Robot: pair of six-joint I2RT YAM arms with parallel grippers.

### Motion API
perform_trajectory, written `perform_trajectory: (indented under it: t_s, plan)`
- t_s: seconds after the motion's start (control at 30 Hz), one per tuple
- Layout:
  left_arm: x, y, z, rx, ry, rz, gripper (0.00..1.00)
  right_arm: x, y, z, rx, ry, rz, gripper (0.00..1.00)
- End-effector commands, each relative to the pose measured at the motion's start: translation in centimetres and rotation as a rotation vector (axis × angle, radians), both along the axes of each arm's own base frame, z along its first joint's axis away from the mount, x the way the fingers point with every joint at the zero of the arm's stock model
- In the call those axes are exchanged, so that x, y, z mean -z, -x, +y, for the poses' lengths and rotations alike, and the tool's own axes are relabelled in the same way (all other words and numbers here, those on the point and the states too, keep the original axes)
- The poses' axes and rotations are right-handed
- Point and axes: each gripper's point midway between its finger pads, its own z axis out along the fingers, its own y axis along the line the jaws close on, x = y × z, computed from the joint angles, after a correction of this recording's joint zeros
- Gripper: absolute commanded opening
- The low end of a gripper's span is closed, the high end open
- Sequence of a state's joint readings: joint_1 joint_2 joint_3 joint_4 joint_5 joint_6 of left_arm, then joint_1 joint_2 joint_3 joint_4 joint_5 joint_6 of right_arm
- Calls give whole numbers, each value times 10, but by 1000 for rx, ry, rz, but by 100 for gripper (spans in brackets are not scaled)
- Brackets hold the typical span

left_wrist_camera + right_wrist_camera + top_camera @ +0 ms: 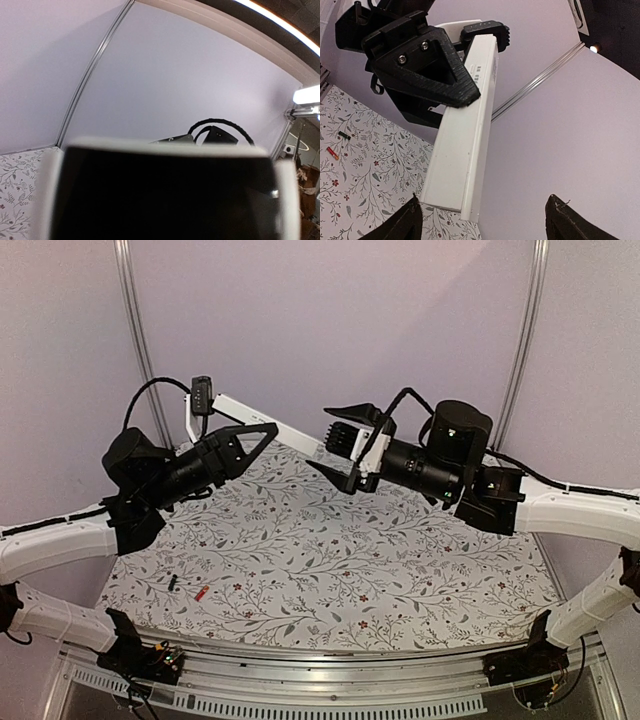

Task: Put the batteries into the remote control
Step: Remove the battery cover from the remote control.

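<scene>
The white remote control hangs in the air above the far side of the table, and my left gripper is shut on it. In the right wrist view the remote control runs down from the left gripper. Its free end lies between the fingertips of my right gripper, close to the left one and not touching. My right gripper is open. Two batteries lie on the table at the near left, one black and one red-orange. The black battery and the red-orange battery also show from the right wrist.
A blurred dark surface with white edges fills the lower left wrist view and hides that gripper's fingers. The floral table cover spreads under both arms. Lilac walls with metal rails close the back. A metal rail runs along the near edge.
</scene>
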State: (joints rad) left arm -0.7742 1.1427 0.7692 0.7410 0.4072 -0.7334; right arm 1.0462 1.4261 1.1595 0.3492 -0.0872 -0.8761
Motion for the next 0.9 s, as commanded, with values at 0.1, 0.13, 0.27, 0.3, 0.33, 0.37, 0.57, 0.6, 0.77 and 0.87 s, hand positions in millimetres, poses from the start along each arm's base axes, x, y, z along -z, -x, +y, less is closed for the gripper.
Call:
perform_trajectory:
  t_s: [0.1,0.13,0.27,0.3,0.33,0.37,0.57,0.6,0.77,0.87]
  plan:
    - [-8,2,14,-36,5,-41,0,0,0,-22,59,54,22,54]
    - [-8,3,14,-37,5,-42,0,-2,2,-22,52,49,19,50]
    - [-8,2,15,-39,4,-39,0,-9,8,-18,31,32,10,43]
    - [-8,1,15,-40,5,-36,0,-10,8,-16,27,31,7,43]
    - [-8,1,15,-39,4,-36,0,-11,9,-15,23,29,7,41]
    - [-8,1,14,-40,5,-35,0,-11,10,-12,16,30,7,41]
    - [-5,1,14,-38,-6,-32,0,-15,15,-5,-13,18,-1,32]
    - [-4,1,13,-39,-8,-30,0,-15,16,-5,-19,17,-1,31]
    - [-3,0,12,-35,-9,-31,0,-15,19,-2,-35,18,-2,25]
    - [-2,0,10,-28,-13,-29,0,-15,16,0,-28,22,-6,24]
